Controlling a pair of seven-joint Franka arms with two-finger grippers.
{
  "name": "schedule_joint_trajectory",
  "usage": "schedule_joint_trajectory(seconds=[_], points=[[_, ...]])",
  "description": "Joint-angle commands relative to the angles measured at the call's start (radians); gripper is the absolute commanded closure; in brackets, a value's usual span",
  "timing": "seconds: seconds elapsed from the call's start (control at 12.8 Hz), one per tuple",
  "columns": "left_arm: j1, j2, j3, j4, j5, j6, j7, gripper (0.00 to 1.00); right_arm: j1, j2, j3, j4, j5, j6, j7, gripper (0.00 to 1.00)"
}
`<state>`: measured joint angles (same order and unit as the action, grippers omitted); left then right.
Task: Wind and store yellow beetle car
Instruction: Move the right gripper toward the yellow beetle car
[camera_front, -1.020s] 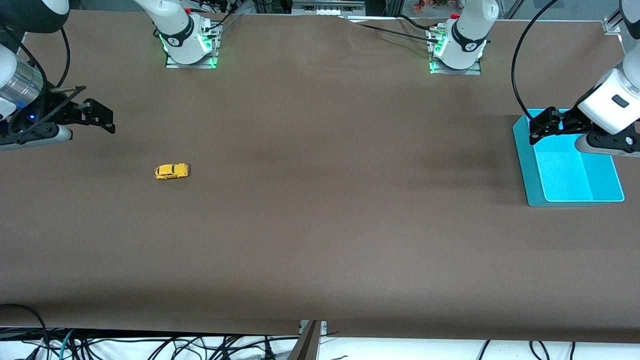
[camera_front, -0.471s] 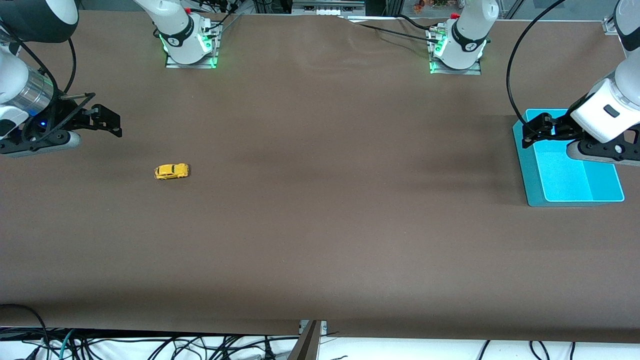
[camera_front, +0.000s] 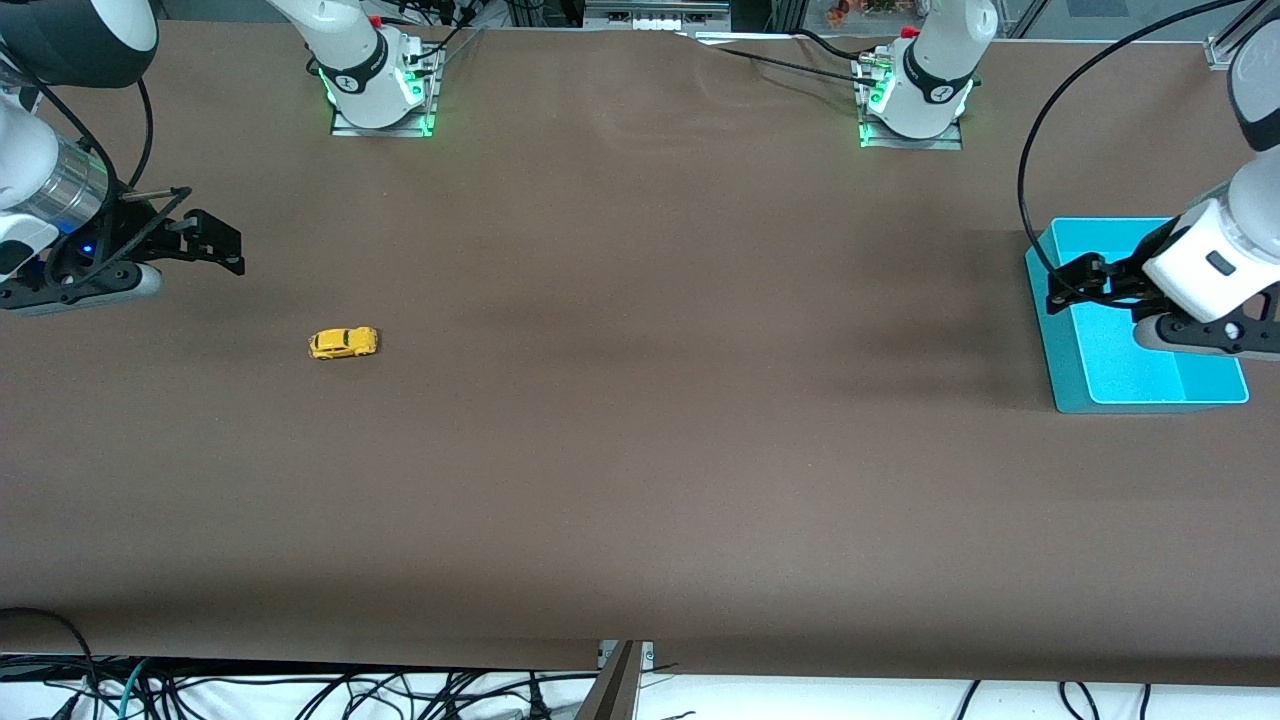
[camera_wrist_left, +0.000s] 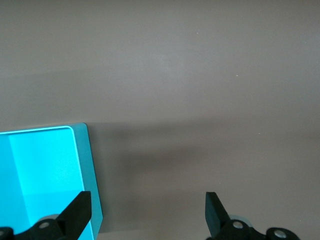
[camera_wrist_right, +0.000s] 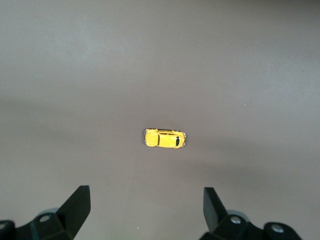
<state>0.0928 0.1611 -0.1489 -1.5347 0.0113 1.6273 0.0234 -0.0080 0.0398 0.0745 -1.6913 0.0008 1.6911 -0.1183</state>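
The yellow beetle car (camera_front: 343, 342) stands on its wheels on the brown table toward the right arm's end; the right wrist view shows the car (camera_wrist_right: 165, 138) lying crosswise ahead of the fingers. My right gripper (camera_front: 225, 245) (camera_wrist_right: 146, 200) hangs open over bare table beside the car, clear of it and holding nothing. My left gripper (camera_front: 1070, 283) (camera_wrist_left: 147, 205) is open and empty over the rim of the cyan tray (camera_front: 1110, 365) (camera_wrist_left: 45, 170).
The cyan tray holds nothing and lies at the left arm's end of the table. Both arm bases (camera_front: 380, 95) (camera_front: 912, 100) stand along the table's edge farthest from the front camera. Cables hang off the edge nearest that camera.
My left gripper has come down a little over the tray's rim. My right gripper first shifted a little toward the table's middle, then held still. The car has not moved.
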Motion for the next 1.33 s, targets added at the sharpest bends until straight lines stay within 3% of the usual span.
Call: schedule_joint_trajectory(seconds=[0.0, 0.24, 0.55, 1.25], points=[[-0.005, 0.012, -0.014, 0.034, -0.039, -0.017, 0.006, 0.0, 0.0, 0.0, -0.001, 0.005, 0.007, -0.013, -0.001, 0.0], [-0.005, 0.005, -0.081, 0.037, -0.025, -0.029, 0.006, 0.0, 0.002, 0.0, -0.001, -0.01, 0.005, -0.004, -0.003, 0.0], [-0.016, 0.009, -0.121, 0.041, -0.025, -0.021, 0.007, 0.0, 0.0, 0.0, -0.001, -0.019, 0.004, -0.001, -0.003, 0.0], [-0.027, 0.011, -0.127, 0.041, -0.025, -0.011, 0.004, 0.0, 0.0, 0.003, 0.001, -0.057, -0.002, 0.044, -0.014, 0.0]])
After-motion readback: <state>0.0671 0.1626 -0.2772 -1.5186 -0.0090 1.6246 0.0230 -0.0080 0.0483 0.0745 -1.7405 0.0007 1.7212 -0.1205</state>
